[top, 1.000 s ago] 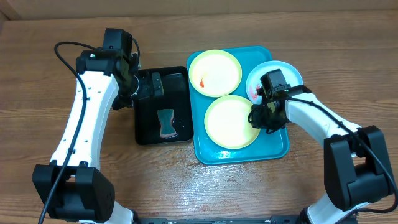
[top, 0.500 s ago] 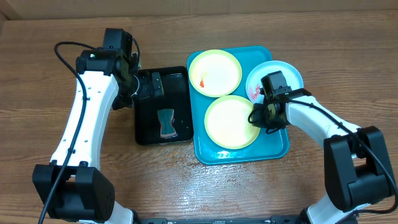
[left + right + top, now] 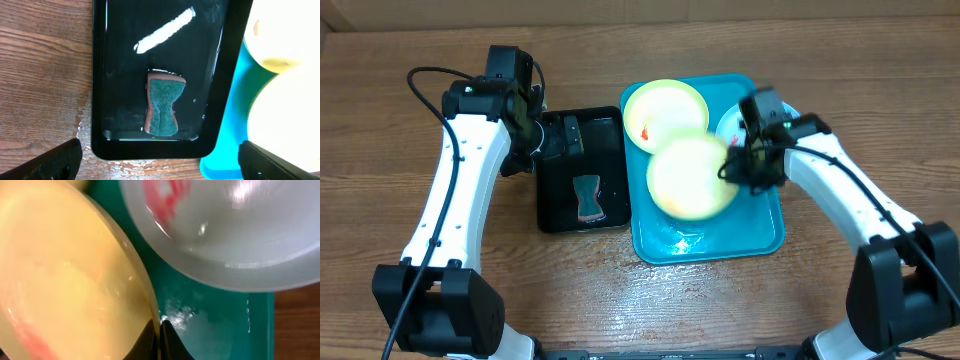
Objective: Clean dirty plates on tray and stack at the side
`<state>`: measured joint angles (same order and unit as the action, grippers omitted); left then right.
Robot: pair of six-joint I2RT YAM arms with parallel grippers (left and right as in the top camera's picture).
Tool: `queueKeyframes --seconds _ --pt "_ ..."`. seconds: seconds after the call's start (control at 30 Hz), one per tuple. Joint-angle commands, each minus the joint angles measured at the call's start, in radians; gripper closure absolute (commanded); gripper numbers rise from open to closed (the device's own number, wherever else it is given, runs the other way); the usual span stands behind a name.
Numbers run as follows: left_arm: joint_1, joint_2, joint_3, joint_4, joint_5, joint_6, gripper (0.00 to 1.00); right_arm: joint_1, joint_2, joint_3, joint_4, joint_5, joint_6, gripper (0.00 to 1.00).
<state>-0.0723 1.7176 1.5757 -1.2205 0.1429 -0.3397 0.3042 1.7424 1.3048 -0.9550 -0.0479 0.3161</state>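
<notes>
My right gripper (image 3: 734,166) is shut on the right rim of a pale yellow plate (image 3: 688,178). The plate is lifted and tilted over the turquoise tray (image 3: 760,225), and its edge overlaps a second yellow plate (image 3: 660,108) that carries a red smear. In the right wrist view the fingertips (image 3: 160,330) pinch the held plate (image 3: 65,280) at its rim, and the white plate (image 3: 240,230) with a red smear lies just behind on the tray (image 3: 215,320). The white plate (image 3: 727,128) is partly hidden by the right arm. My left gripper (image 3: 162,162) hangs open above the black tray.
A black tray (image 3: 555,205) holding shallow water and a green-and-brown sponge (image 3: 587,198) sits just left of the turquoise tray. The sponge (image 3: 164,105) lies flat in its near half. Wet patches show on the wood beside the black tray (image 3: 97,75).
My right gripper closed on the near yellow plate's rim and raised it off the tray toward the back. The left arm has not moved.
</notes>
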Motion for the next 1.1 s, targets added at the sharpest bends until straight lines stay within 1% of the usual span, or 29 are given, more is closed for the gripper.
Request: queueKeyframes --seconds 0.0,0.07,0.2,0.33,0.73,1.07 --pt "-0.006 -0.003 0.010 0.003 0.004 0.014 0.00 0.068 -0.048 0.122 0.007 0.078 -0.036 0.96" --pt "-0.006 -0.003 0.010 0.003 0.004 0.014 0.00 0.113 -0.048 0.152 0.044 0.117 -0.036 0.96" --pt "-0.006 -0.003 0.010 0.003 0.004 0.014 0.00 0.216 -0.042 0.155 0.205 0.188 -0.036 0.96" --pt "-0.006 -0.003 0.010 0.003 0.004 0.014 0.00 0.316 -0.021 0.155 0.293 0.335 -0.035 0.96" --pt "-0.006 -0.003 0.010 0.003 0.004 0.014 0.00 0.477 -0.007 0.155 0.372 0.670 -0.036 0.96" --pt "-0.006 -0.003 0.010 0.003 0.004 0.014 0.00 0.538 -0.007 0.155 0.377 0.795 -0.036 0.96"
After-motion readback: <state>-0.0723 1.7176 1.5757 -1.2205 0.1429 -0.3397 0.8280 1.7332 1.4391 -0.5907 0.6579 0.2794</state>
